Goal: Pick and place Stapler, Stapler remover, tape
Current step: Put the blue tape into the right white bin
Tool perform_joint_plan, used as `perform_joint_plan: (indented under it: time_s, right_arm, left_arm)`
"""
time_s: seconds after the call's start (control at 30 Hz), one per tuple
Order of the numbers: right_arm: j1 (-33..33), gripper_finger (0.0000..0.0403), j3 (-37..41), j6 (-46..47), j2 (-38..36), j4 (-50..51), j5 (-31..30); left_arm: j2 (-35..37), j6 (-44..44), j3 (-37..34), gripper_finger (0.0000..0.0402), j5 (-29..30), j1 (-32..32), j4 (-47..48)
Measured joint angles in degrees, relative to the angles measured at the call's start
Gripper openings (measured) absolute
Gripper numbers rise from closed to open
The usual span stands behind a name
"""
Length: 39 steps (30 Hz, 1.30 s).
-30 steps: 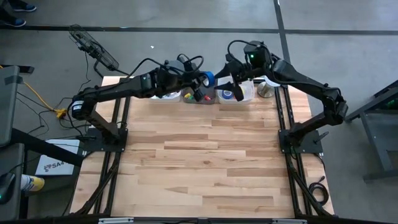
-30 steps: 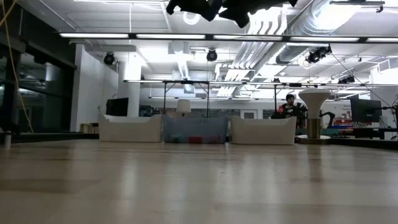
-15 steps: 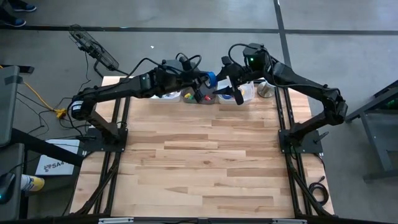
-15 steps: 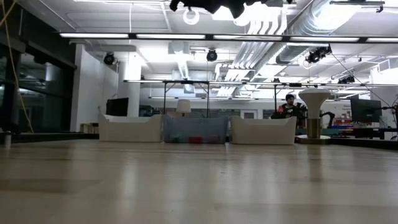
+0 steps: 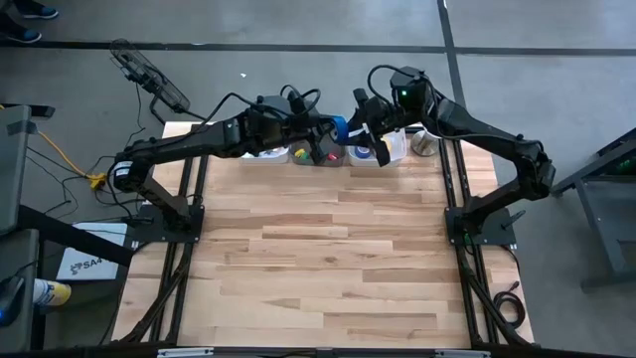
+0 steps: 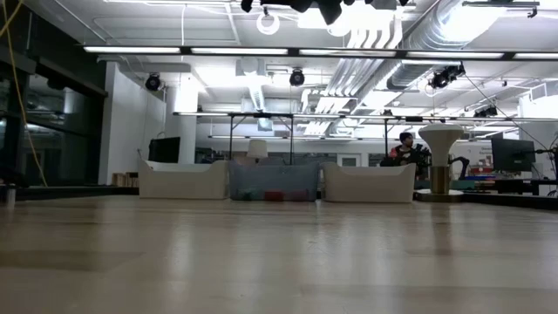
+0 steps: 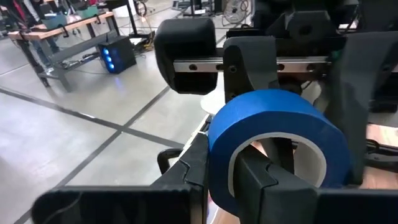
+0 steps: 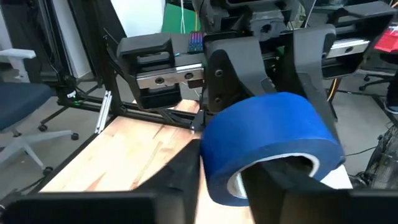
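Left gripper is clenched on the blue tape roll, one finger inside the ring and one outside, pinching the wall. The roll hangs in the air above the row of bins at the far table edge, between the two grippers. The right gripper is right up against the same roll from the other side. I cannot tell if it has a grip yet.

I read this as a handover. To do it well, I want the right gripper seated on a free part of the wall, clear of the left one, and clamped firmly before the left lets go. I'd keep the roll level with no tugging, then back the left arm straight out so it doesn't drag the ring.

Bins, left to right:
- The left white bin is mostly hidden under the left arm, so I can't say what is in it.
- The clear middle bin holds small red, yellow and green bits, too small to name.
- The right white bin has a blue ring in it, probably another tape roll.

A metal cup stands just beside the right bin.
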<state>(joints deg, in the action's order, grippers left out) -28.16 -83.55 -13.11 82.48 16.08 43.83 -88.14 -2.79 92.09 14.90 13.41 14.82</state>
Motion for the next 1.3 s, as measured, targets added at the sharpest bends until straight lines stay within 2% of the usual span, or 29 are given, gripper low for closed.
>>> perform_joint_plan:
  time_s: [0.2, 0.53, 0.7, 1.0, 1.3]
  right_arm:
    - [0.1, 0.0032, 0.0, 0.7, 0.0, 0.6, 0.0]
    - [-0.1, 0.0032, -0.2, 2.2, 0.0, 2.8, -6.1]
    - [-1.3, 0.0032, -0.2, 2.4, 0.0, 7.2, -10.0]
    - [-6.1, 0.0032, -0.2, 2.7, 0.1, 20.4, -27.5]
    - [-10.9, 0.0032, -0.2, 5.8, 4.8, 27.4, -32.9]
  left_arm:
    - [-0.1, -0.2, 0.0, 0.0044, -1.4, 0.0, 0.1]
    - [-0.2, -0.4, -0.2, 0.0156, -0.2, 0.1, 0.9]
    - [-0.2, -0.4, -0.2, 0.0194, -0.2, 0.1, 3.0]
    - [-0.2, -0.4, -0.2, 0.0209, 4.3, 0.1, 8.2]
    - [-0.2, -2.0, -0.2, 0.0209, 7.5, 0.1, 9.2]
